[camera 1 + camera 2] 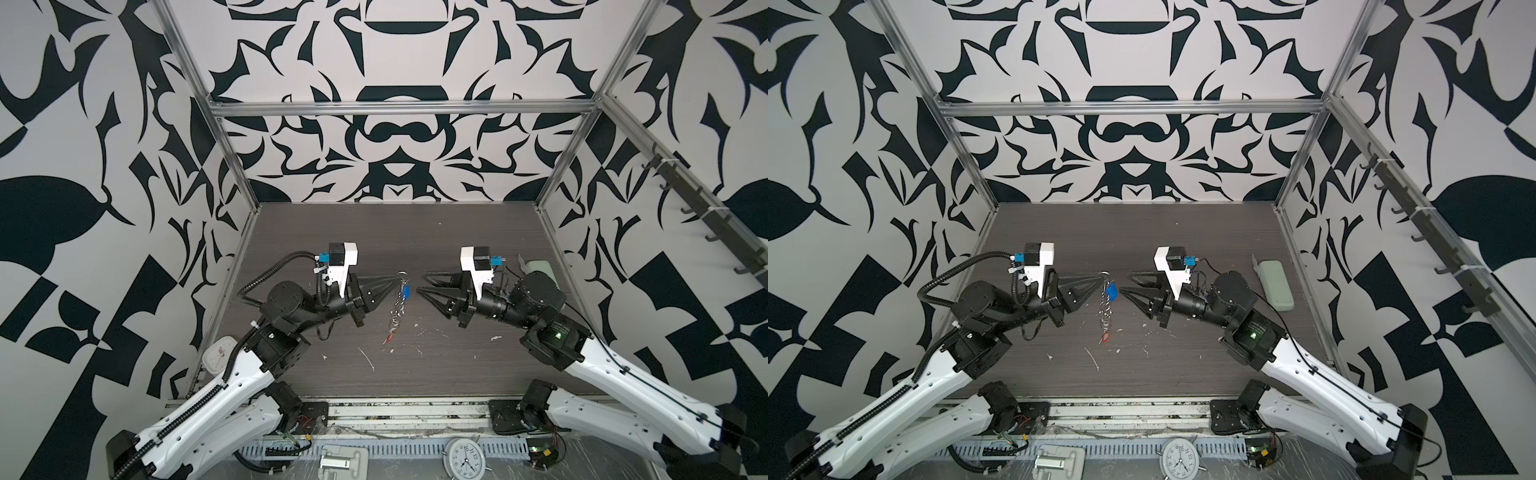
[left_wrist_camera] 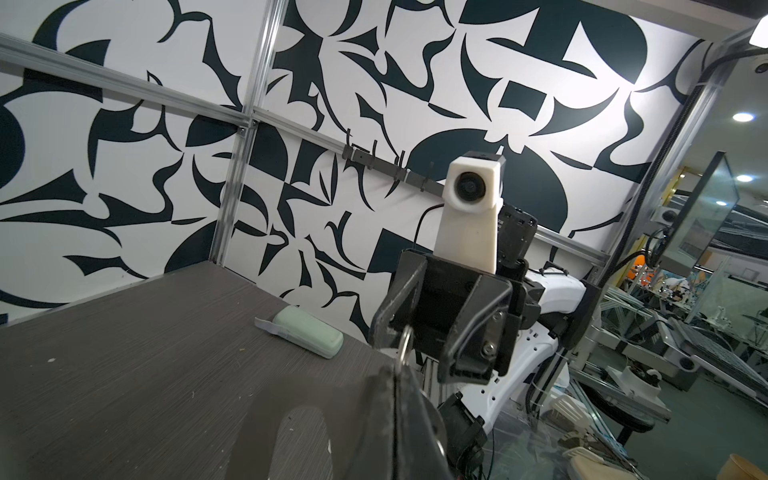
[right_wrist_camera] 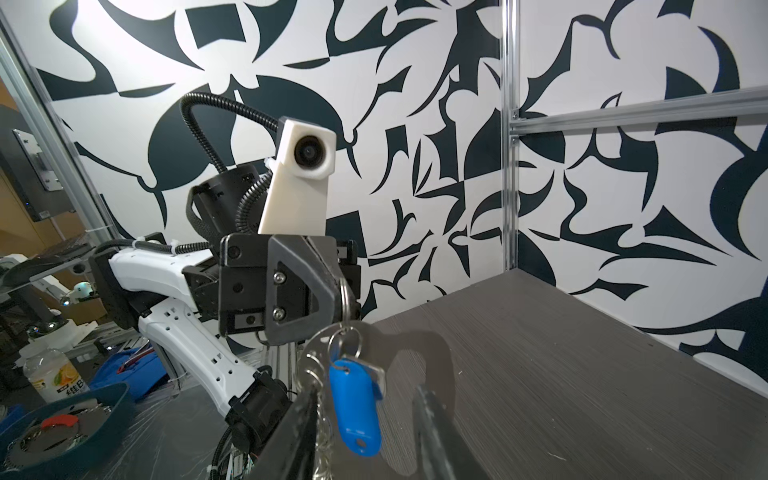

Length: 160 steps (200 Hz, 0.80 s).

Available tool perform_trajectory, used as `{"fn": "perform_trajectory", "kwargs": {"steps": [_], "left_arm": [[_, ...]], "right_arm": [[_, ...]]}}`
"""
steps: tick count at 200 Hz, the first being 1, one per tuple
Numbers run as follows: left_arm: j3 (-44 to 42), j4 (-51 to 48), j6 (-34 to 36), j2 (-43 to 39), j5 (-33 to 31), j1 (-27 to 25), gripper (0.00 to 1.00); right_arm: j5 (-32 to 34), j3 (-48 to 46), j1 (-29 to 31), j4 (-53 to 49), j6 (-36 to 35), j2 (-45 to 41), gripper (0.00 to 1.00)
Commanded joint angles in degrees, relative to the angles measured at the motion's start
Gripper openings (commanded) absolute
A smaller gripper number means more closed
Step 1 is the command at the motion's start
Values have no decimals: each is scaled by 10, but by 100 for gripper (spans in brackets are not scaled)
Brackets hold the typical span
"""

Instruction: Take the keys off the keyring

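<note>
My left gripper (image 1: 397, 277) is shut on the top ring of the keyring (image 1: 396, 311), and the chain of silver rings hangs straight down from it. The key with the blue tag (image 1: 406, 293) dangles just under the top ring. The red-tagged key (image 1: 390, 337) hangs at the chain's low end, high over the table. My right gripper (image 1: 419, 284) faces the left one, open, its tips just right of the blue tag. In the right wrist view the blue tag (image 3: 355, 407) hangs between my two spread fingers (image 3: 432, 424), touching neither. The ring (image 2: 406, 340) sticks out of my shut left jaws.
A pale-green oblong case (image 1: 1275, 284) lies at the table's right edge, behind the right arm. White scraps (image 1: 368, 359) dot the dark table front. An alarm clock (image 1: 464, 457) and a metal bracket (image 1: 343, 461) sit below the front rail. Another white clock (image 1: 218, 353) sits by the left arm.
</note>
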Motion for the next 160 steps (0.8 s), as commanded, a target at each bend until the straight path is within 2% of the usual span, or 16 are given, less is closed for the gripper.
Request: {"fn": "perform_trajectory", "kwargs": {"steps": [1,48,115,135,160], "left_arm": [[-3,56,-18,1,34,0,0],[-6,77,-28,5,82,0,0],[-2,69,-27,4,106,0,0],[0,53,-19,3,84,0,0],[9,-17,13,-8,2,0,0]], "right_arm": [[-16,4,4,49,13,0,41],[-33,6,9,50,15,-3,41],[-37,4,12,50,17,-12,41],[-33,2,13,52,17,-12,41],[3,-7,13,45,15,-19,40]]}}
